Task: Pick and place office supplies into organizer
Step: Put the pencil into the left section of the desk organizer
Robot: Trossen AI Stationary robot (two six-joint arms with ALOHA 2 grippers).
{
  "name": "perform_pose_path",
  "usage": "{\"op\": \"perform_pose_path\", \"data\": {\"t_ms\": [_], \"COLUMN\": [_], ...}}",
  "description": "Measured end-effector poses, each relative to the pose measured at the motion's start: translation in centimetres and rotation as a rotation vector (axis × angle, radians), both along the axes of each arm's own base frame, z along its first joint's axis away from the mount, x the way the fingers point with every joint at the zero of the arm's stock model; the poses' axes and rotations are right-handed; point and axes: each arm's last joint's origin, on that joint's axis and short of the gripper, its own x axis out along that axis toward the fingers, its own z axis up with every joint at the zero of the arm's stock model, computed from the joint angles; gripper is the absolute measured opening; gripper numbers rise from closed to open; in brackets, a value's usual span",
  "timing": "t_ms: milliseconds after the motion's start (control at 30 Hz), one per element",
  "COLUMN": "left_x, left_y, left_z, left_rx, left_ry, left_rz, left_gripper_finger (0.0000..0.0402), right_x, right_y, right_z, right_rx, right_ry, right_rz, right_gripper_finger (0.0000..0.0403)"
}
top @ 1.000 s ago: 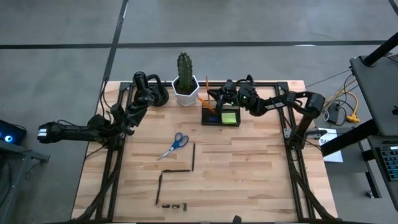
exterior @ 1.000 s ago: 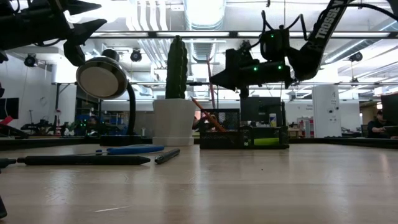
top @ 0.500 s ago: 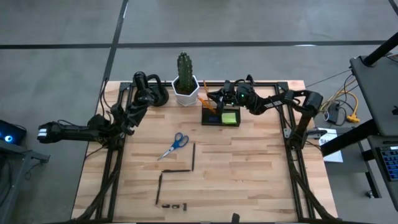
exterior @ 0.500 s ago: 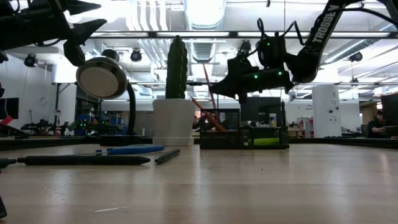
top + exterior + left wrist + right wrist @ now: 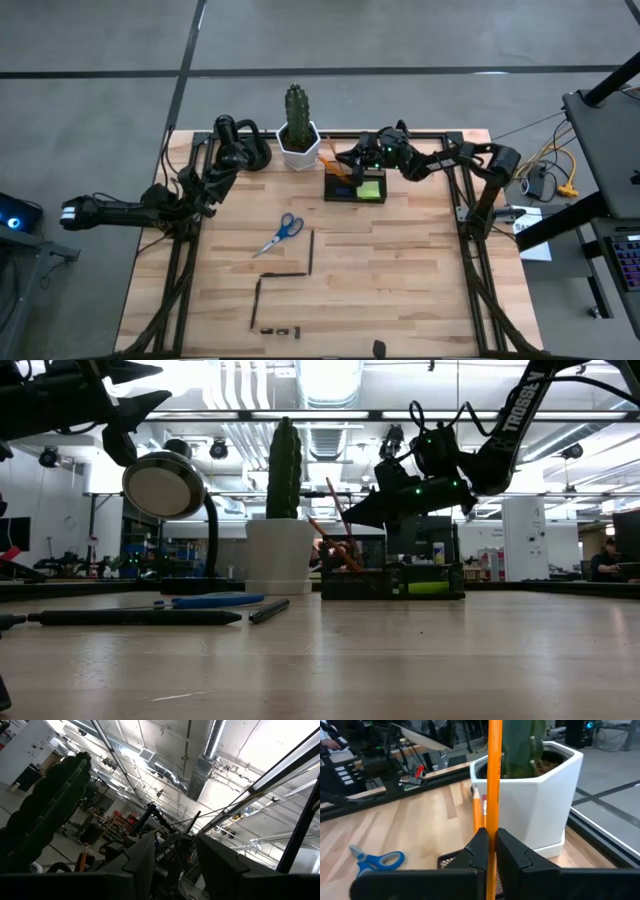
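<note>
The dark organizer (image 5: 345, 187) stands at the table's far middle and holds a lime-green sticky-note pad (image 5: 370, 189) and a leaning orange pencil (image 5: 478, 817). My right gripper (image 5: 490, 847) hangs over the organizer's left end, shut on another orange pencil (image 5: 338, 520). Blue-handled scissors (image 5: 283, 232), dark pens (image 5: 311, 250) and tiny black clips (image 5: 280, 329) lie flat on the wood nearer the front. My left gripper (image 5: 175, 840) stays open and raised at the far left, with nothing between its fingers. My right gripper pinches the pencil's shaft (image 5: 494, 822), about halfway along, between its two fingers. The fingers come nearly level from the table's right, tipped a little down, and lie across the pencil. The pencil stands steep, its lower end (image 5: 351, 563) down at the organizer's top.
A white hexagonal cactus pot (image 5: 298, 146) stands close to the organizer's left, right behind the held pencil. A black rounded gadget (image 5: 240, 145) sits left of the pot. Bare wood (image 5: 400, 260) stretches over the table's middle and right.
My right gripper has sunk a little, tipping its fingers downward. It stays shut on the pencil, which has come down with it and now leans, its lower end at the organizer.
</note>
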Motion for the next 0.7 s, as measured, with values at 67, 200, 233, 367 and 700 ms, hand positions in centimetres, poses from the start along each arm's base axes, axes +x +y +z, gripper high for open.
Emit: {"op": "perform_pose_path", "data": {"t_ms": [67, 200, 233, 367, 700], "left_x": [0.0, 0.0, 0.0, 0.0, 0.0], "left_y": [0.0, 0.0, 0.0, 0.0, 0.0], "left_z": [0.0, 0.0, 0.0, 0.0, 0.0], "left_rx": [0.000, 0.000, 0.000, 0.000, 0.000], "left_ry": [0.000, 0.000, 0.000, 0.000, 0.000], "left_rz": [0.000, 0.000, 0.000, 0.000, 0.000], "left_gripper_finger": [0.0130, 0.0130, 0.0130, 0.0130, 0.0130], "right_x": [-0.1, -0.3, -0.3, 0.0, 1.0], "right_y": [-0.2, -0.5, -0.6, -0.8, -1.4], "right_z": [0.0, -0.4, -0.4, -0.3, 0.6], "right_rx": [0.001, 0.015, 0.018, 0.031, 0.039], "right_ry": [0.001, 0.041, 0.054, 0.101, 0.181], "right_rz": [-0.003, 0.000, 0.011, 0.041, 0.087], "right_gripper_finger": [0.0013, 0.0013, 0.0013, 0.0013, 0.0013]}}
